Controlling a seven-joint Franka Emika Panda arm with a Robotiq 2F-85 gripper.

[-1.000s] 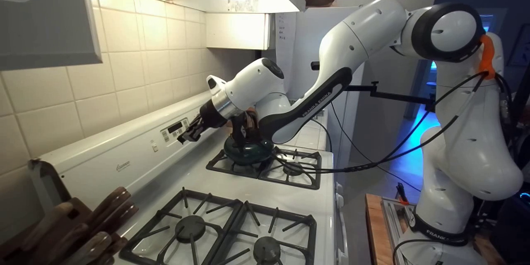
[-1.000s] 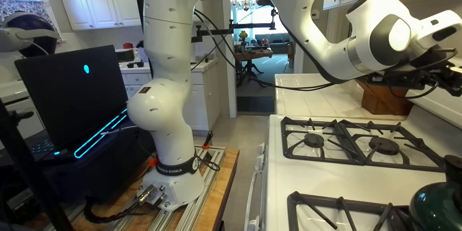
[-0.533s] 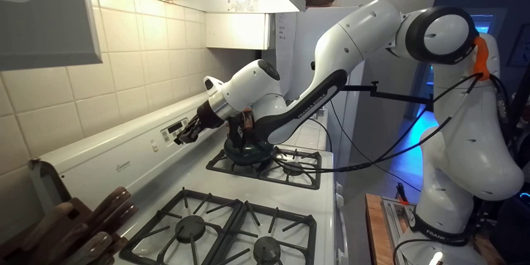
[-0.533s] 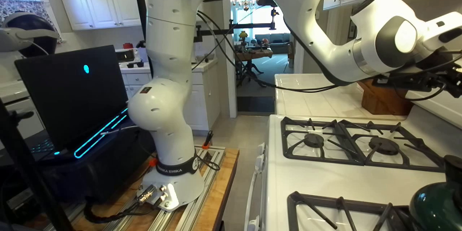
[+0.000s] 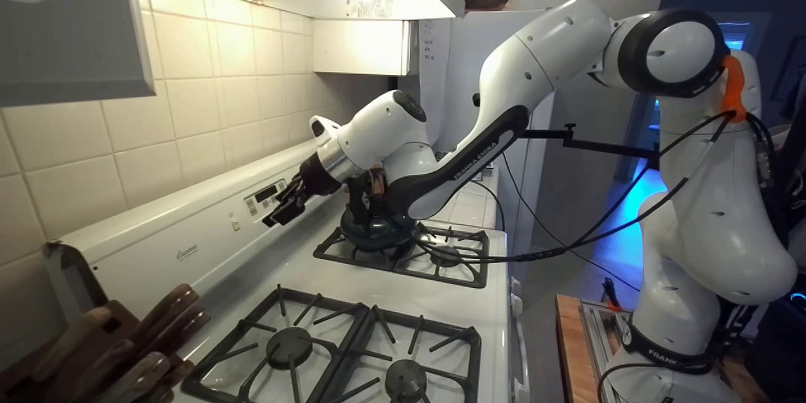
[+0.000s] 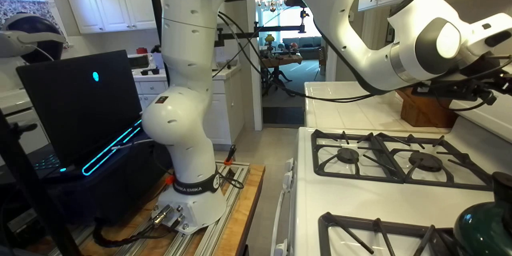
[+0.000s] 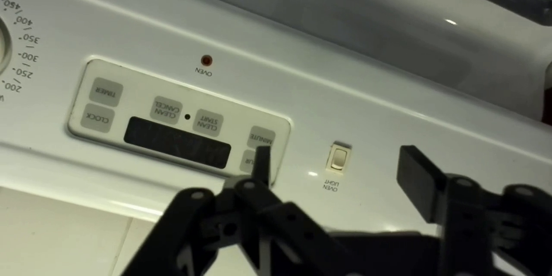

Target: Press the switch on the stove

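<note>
Gripper (image 7: 339, 172) is facing the stove panel (image 7: 310, 108), jaws standing apart. Switch (image 7: 339, 159) is showing between them; any contact is looking uncertain.

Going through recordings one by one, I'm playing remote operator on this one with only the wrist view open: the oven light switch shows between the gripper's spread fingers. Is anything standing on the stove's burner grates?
Observer: Yes. In both exterior views, what looks like a dark green kettle sits on a grate of the stove.
Operator: None of that shows here. And what is the arm mounted on?
Observer: Its base is mounted on a wooden-topped bench; in an exterior view, a strip of floor separates that bench from the stove.
</note>
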